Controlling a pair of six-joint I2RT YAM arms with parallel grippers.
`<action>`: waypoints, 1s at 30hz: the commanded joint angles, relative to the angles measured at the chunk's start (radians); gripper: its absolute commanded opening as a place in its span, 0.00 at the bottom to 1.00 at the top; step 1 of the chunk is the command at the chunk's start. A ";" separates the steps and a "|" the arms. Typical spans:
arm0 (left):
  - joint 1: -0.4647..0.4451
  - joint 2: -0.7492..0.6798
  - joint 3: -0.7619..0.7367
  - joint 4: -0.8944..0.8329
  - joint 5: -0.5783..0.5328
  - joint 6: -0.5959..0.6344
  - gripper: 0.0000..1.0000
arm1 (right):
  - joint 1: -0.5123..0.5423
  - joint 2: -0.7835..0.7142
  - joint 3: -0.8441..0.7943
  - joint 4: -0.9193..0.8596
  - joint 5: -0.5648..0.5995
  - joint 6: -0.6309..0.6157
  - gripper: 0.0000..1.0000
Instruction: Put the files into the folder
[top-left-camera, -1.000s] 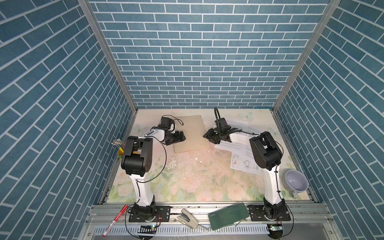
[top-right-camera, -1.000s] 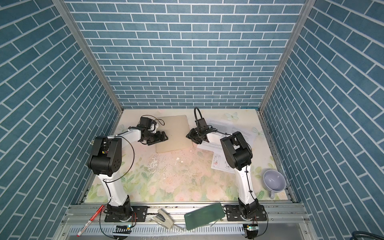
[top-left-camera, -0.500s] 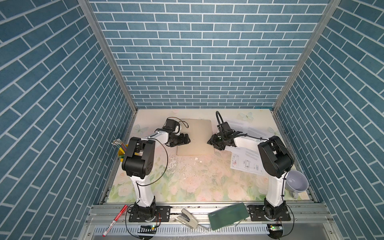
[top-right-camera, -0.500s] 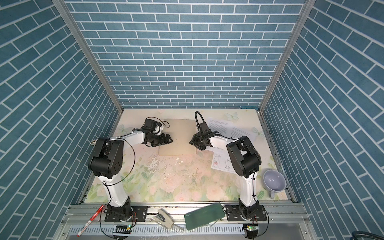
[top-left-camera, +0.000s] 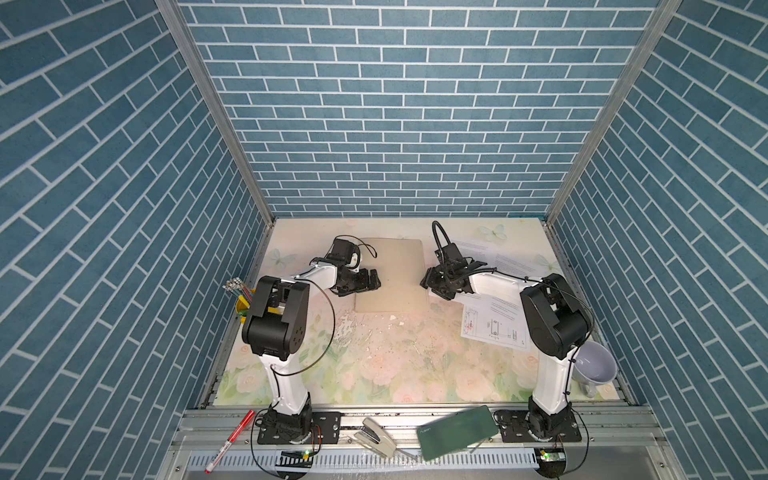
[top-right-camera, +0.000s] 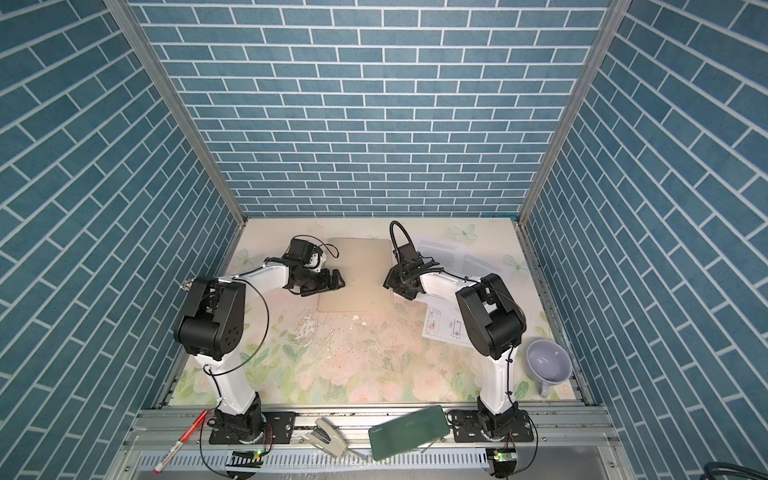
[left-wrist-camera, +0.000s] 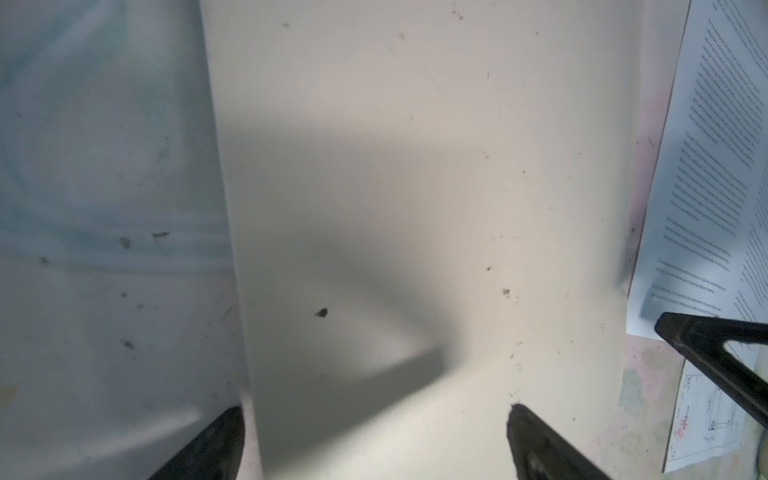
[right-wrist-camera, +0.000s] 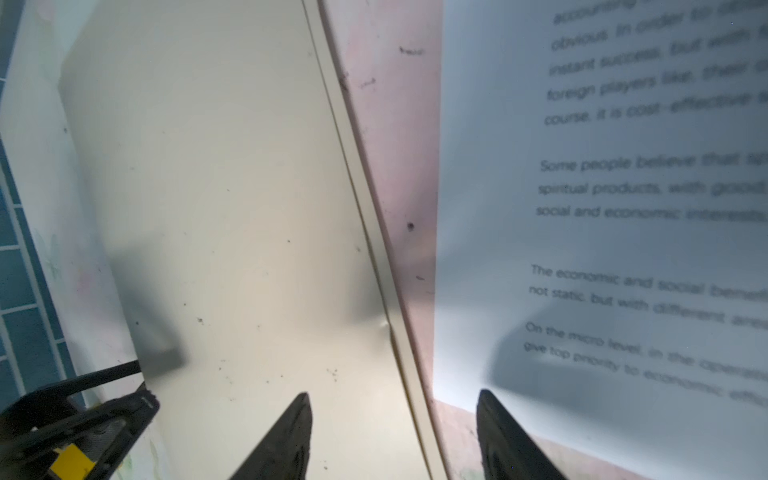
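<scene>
Left wrist view: our left hand (left-wrist-camera: 374, 409) gapes wide over the plain tan kraft cardboard folder (left-wrist-camera: 415, 166); our right hand (right-wrist-camera: 394, 394) is spread too. We see white printed paper files (top-left-camera: 494, 328) just beside the folder.

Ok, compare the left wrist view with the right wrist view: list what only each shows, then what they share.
Only the left wrist view: the drawing sheet with its red mark. Only the right wrist view: the blue brick wall, the layered edge of the folder, and print large enough to read. Both: the tan folder, a text sheet lying beside it with a gap, the left gripper and the right gripper, each open.
</scene>
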 joint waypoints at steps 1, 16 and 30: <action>-0.003 -0.023 -0.032 -0.053 -0.067 -0.012 1.00 | 0.010 -0.030 0.014 0.085 0.011 -0.026 0.63; -0.003 -0.034 -0.066 -0.020 0.013 -0.012 1.00 | 0.014 0.033 0.005 0.189 -0.049 -0.034 0.61; -0.003 -0.031 -0.071 -0.009 0.031 -0.015 1.00 | 0.014 0.079 0.008 0.153 -0.078 -0.014 0.59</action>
